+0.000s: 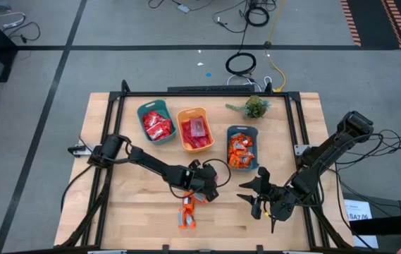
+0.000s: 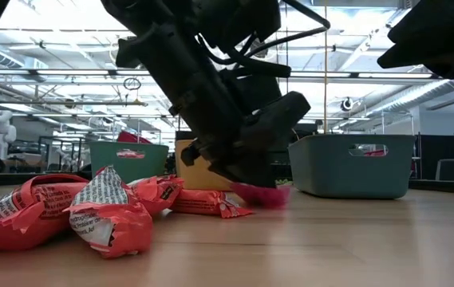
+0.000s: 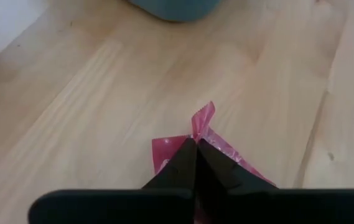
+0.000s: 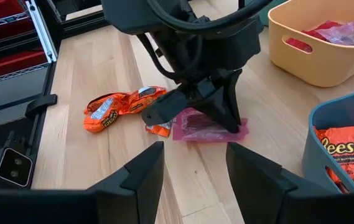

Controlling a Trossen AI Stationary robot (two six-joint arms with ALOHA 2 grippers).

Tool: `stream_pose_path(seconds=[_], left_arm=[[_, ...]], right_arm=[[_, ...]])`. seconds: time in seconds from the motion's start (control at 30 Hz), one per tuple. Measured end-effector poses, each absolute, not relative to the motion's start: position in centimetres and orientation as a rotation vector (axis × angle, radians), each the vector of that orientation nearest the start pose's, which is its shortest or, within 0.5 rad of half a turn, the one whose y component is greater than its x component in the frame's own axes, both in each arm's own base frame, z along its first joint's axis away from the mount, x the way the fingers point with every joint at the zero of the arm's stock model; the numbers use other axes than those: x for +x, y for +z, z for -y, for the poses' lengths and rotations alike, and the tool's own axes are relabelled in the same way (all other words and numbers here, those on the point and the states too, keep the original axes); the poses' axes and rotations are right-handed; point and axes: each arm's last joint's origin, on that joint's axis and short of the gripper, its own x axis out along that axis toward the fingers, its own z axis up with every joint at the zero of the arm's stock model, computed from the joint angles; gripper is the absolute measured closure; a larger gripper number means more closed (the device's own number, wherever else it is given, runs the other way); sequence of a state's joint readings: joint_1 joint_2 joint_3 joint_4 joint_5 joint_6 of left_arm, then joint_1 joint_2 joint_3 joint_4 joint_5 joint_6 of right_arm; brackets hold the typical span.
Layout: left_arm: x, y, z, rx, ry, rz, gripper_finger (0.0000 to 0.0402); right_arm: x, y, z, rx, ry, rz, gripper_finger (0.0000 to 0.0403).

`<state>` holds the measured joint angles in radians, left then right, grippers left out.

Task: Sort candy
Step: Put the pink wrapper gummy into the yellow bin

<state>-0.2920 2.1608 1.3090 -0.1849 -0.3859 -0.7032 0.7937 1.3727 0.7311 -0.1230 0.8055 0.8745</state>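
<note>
My left gripper (image 1: 203, 188) is down at the table's middle near part, shut on a pale pink packet (image 4: 192, 130) that lies flat on the wood; in the high view the gripper hides the packet. Just beside it, toward the near edge, lies a small cluster of orange wrapped candies (image 1: 187, 214) (image 4: 117, 106), which fills the left foreground in the low view (image 2: 91, 211). My right gripper (image 1: 260, 199) (image 4: 195, 180) hovers open to the right of the packet, pointing at it and touching nothing. My left gripper pinches the pink packet between its two fingertips (image 3: 186, 163), near one crimped end (image 3: 203, 121) that sticks out past them. The fingers (image 4: 223, 115) come from above, slanting down. The packet's body (image 4: 195, 132) rests flat on the table.
Three bins stand in a row farther back: a teal one with red candies (image 1: 141, 113), an orange one with red candies and a pink packet (image 1: 181, 117), a teal one with orange candies (image 1: 230, 134). A small green plant (image 1: 255, 107) sits near the far edge. Bare wood lies left of the candies.
</note>
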Motion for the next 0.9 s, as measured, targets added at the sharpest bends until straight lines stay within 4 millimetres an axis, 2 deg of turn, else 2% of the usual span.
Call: stream_pose_path(seconds=[0.23,0.4,0.5,0.67,0.9], left_arm=[[39.9,12.4,10.9,-0.256,0.373,-0.906,0.0397],[38.8,17.7,10.0,-0.242,0.431,-0.821,0.0399],[37.8,19.8,9.0,-0.219,0.475,-0.811,0.0399],[36.2,23.6,5.5,-0.185,0.589,-0.773,0.04],[35.1,26.0,-1.3,-0.222,0.683,-0.784,0.0401]], right_arm=[[20.0,20.3,-17.3,0.306,-0.234,-0.474,0.0238],[20.0,20.3,-17.3,0.304,-0.233,-0.474,0.0238],[20.0,20.3,-17.3,0.303,-0.233,-0.474,0.0238],[20.0,20.3,-17.3,0.304,-0.232,-0.475,0.0238],[20.0,20.3,-17.4,0.309,-0.214,-0.491,0.0238]])
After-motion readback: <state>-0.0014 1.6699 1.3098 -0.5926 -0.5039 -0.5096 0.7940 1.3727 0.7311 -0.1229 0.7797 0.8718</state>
